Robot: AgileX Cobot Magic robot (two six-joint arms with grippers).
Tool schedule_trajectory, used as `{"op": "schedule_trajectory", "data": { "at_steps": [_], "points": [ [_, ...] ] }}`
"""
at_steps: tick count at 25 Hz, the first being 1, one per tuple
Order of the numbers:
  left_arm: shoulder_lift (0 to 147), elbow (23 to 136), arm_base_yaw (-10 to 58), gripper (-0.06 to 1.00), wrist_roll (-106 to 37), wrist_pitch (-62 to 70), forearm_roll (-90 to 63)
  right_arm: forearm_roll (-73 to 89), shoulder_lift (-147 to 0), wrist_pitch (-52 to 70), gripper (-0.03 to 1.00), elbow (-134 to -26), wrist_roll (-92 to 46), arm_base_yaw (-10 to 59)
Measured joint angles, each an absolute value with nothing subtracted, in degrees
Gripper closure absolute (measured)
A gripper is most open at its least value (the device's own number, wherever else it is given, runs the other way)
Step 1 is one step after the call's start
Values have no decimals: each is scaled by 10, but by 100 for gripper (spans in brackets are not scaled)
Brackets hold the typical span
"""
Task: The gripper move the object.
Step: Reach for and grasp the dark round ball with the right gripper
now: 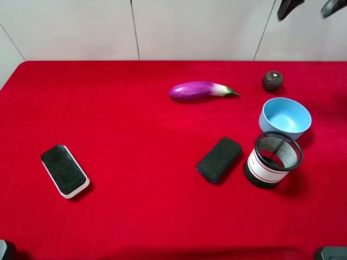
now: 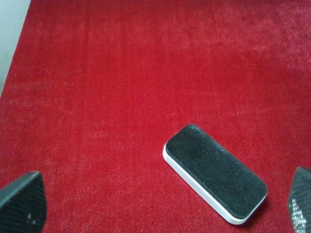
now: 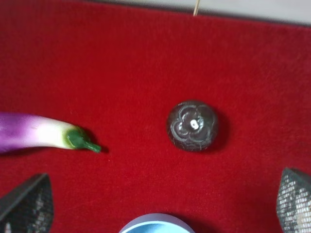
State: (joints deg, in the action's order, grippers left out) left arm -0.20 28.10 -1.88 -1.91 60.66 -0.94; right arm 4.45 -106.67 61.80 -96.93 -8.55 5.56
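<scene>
You have a table [image 1: 135, 135] covered in red cloth, with plain white wall panels [image 1: 190, 27] behind its far edge. The cloth lies flat, and nothing is stacked on anything else.

The ball [image 1: 272, 80] sits on the cloth at the far right, close to the wall side. It is apart from everything, resting on its own. The right wrist view shows it [image 3: 192, 125] dark and round, with a pale flower-like mark on top.

Your right gripper [image 1: 310, 6] hangs high over that corner. Its fingers are spread wide and hold nothing, and its wrist view shows the ball lying between the two fingertips' lines, clear of both [image 3: 160, 201].

The eggplant [image 1: 200, 90] lies to the left of the ball with its green stem pointing at it, a clear gap between them. The blue bowl [image 1: 264, 116] stands just in front of the ball, toward you, with its rim showing at the edge of the right wrist view [image 3: 155, 224]. A mesh cup [image 1: 265, 168] stands upright just in front of the bowl, and you cannot tell whether they touch. A black eraser [image 1: 219, 158] lies just left of the cup.

Your left gripper [image 2: 161, 201] is also spread and empty. It hovers short of the white-edged eraser [image 2: 216, 170], which lies near the table's left front [image 1: 65, 170].
</scene>
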Motion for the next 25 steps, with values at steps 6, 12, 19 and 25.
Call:
{"op": "schedule_trajectory", "data": {
  "at_steps": [6, 12, 19, 25],
  "points": [
    [-2, 281, -19, -5, -20, 607, -9, 45, -1140, 603, 28, -969, -85, 56],
    [-2, 281, -19, -5, -20, 607, -9, 45, -1196, 577, 28, -971, -85, 56],
    [-2, 281, -19, -5, -20, 607, -9, 46, -1240, 550, 28, -973, -84, 49],
    [-2, 281, -19, -5, -20, 607, -9, 56, -1258, 541, 28, -985, -84, 20]
  ]
}}
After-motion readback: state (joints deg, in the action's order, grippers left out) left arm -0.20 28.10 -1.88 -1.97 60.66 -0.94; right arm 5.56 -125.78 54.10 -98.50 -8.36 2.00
